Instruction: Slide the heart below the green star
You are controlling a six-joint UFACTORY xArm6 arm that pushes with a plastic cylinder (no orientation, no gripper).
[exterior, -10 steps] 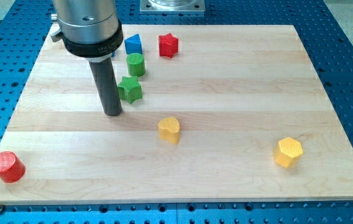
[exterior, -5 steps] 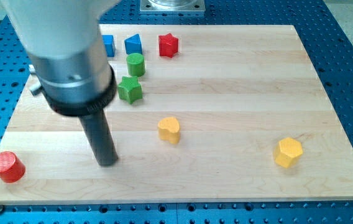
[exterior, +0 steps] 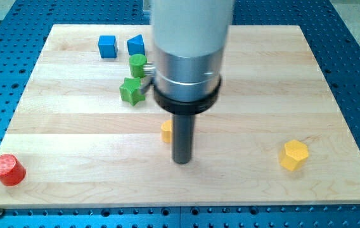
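Table (exterior: 332, 95): pale wood top on a blue perforated base, carries everything.

Arm housing fills the view's upper middle, so anything behind it is hidden. No hand on this rig to open or close, just a rod; my tip (exterior: 181, 161) rests on the table at the view's lower middle.

Yellow heart (exterior: 166, 131) (the task's block) is mostly hidden by the rod; only its left edge shows. My tip sits just right of and slightly below it. Cannot tell if they touch. My read: the tip is placed on the heart's right side so a leftward push carries it toward the spot under the star.

Green star (exterior: 131, 90) is up and to the left of the heart, near it but apart. The spot directly below the star is bare, so the target is open. The heart is already lower than the star; what's left looks like a short slide toward the view's left.

Rest, by size:
- yellow hexagon (exterior: 293, 155), view's lower right, well apart from the action
- red cylinder (exterior: 7, 170), view's lower left corner
- blue cube (exterior: 107, 46) and blue triangle (exterior: 135, 45), side by side at the view's top
- green cylinder (exterior: 138, 65), just above the star, nearly touching it

Count visible: 2 yellow, 2 green, 2 blue, 1 red, 7 blocks total. More may sit behind the housing.

Risk: overshooting left or clipping the star.
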